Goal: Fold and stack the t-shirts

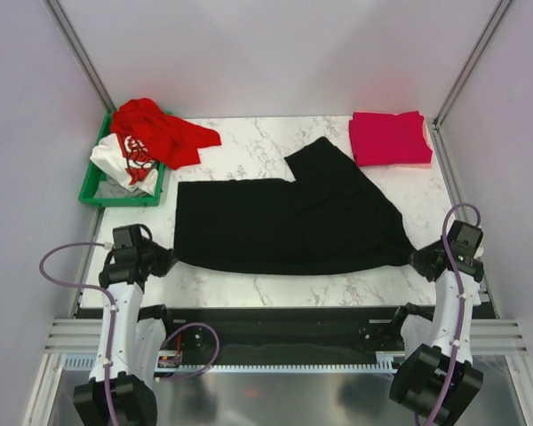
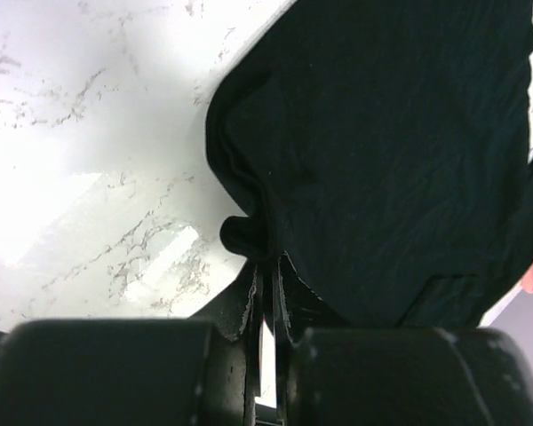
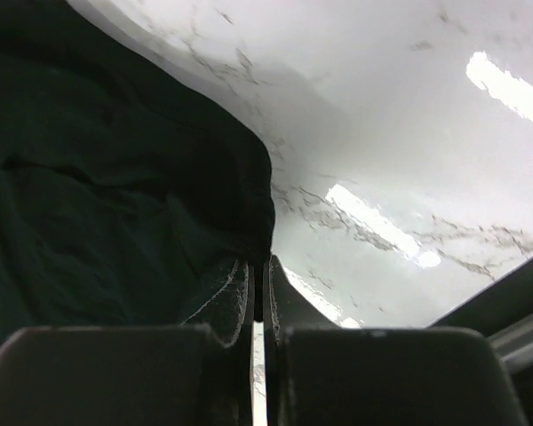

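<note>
The black t-shirt lies spread across the middle of the marble table, a sleeve pointing to the back. My left gripper is shut on its near left corner. My right gripper is shut on its near right corner. The crimson-pink t-shirt lies folded at the back right. The red t-shirt and the white t-shirt with a red print lie crumpled in the bin at the back left.
A green plastic bin stands at the table's back left corner. Metal frame posts rise at the back corners. The table's near edge runs just in front of both grippers.
</note>
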You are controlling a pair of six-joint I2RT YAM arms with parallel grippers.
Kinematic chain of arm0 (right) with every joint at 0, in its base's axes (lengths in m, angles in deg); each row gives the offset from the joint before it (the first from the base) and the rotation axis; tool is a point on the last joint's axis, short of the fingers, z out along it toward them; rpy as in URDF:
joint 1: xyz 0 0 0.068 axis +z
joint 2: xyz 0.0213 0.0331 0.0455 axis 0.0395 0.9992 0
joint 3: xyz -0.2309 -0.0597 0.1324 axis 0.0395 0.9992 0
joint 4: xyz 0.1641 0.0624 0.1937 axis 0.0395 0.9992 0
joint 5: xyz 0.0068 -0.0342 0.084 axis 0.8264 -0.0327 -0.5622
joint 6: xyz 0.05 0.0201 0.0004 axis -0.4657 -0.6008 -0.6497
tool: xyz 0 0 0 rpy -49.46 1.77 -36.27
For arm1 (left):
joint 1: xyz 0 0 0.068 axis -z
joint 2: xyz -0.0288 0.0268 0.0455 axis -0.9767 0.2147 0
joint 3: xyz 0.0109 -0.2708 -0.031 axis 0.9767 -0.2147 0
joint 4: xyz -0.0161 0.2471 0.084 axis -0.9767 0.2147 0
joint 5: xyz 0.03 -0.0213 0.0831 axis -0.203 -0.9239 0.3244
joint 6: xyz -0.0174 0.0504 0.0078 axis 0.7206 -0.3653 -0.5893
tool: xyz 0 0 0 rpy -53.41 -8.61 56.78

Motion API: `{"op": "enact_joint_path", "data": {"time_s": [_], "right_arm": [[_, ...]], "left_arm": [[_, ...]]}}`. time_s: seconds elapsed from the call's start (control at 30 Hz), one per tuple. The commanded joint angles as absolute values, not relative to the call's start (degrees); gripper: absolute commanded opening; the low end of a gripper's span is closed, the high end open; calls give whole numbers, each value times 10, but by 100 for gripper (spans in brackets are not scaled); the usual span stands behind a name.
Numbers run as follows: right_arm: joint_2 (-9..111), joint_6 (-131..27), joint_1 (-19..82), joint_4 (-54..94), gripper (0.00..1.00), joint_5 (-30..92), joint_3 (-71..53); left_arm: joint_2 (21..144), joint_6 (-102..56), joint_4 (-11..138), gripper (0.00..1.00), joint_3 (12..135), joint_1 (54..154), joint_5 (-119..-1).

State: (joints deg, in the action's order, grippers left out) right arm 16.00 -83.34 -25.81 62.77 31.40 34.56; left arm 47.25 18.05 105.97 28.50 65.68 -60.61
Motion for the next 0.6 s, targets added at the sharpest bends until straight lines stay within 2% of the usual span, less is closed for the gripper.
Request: {"op": "enact_joint_path", "data": {"time_s": [0.0,0.07,0.1,0.13,0.17,0.2,0.23,0.27,0.3,0.4,0.47,0.53,0.57], "right_arm": [[139,-845,-273,658,0,315,364],[131,-855,-276,667,0,310,366],[121,-858,-279,670,3,295,367],[118,-859,-279,670,20,283,368],[116,-861,-279,669,65,278,368],[116,-861,-279,677,81,284,358],[114,-857,-279,681,93,291,348],[116,-853,-279,686,98,298,319],[122,-845,-278,689,98,303,302],[175,-825,-265,662,98,290,217],[205,-825,-236,624,95,254,164],[256,-832,-140,576,94,267,114],[285,-826,-96,575,95,323,40]], "left_arm": [[445,233,1096,9,291,651,-598],[425,254,1119,11,291,651,-605],[416,261,1124,15,290,652,-609],[390,267,1125,26,291,652,-621],[375,270,1135,44,294,651,-622],[362,274,1146,72,307,651,-618],[353,274,1154,85,320,653,-603],[357,268,1164,97,349,654,-589],[364,261,1164,100,366,656,-575],[410,180,1142,100,453,658,-541],[437,139,1122,100,506,659,-531],[484,57,1102,100,534,660,-547],[499,31,1100,100,548,660,-552]]}}
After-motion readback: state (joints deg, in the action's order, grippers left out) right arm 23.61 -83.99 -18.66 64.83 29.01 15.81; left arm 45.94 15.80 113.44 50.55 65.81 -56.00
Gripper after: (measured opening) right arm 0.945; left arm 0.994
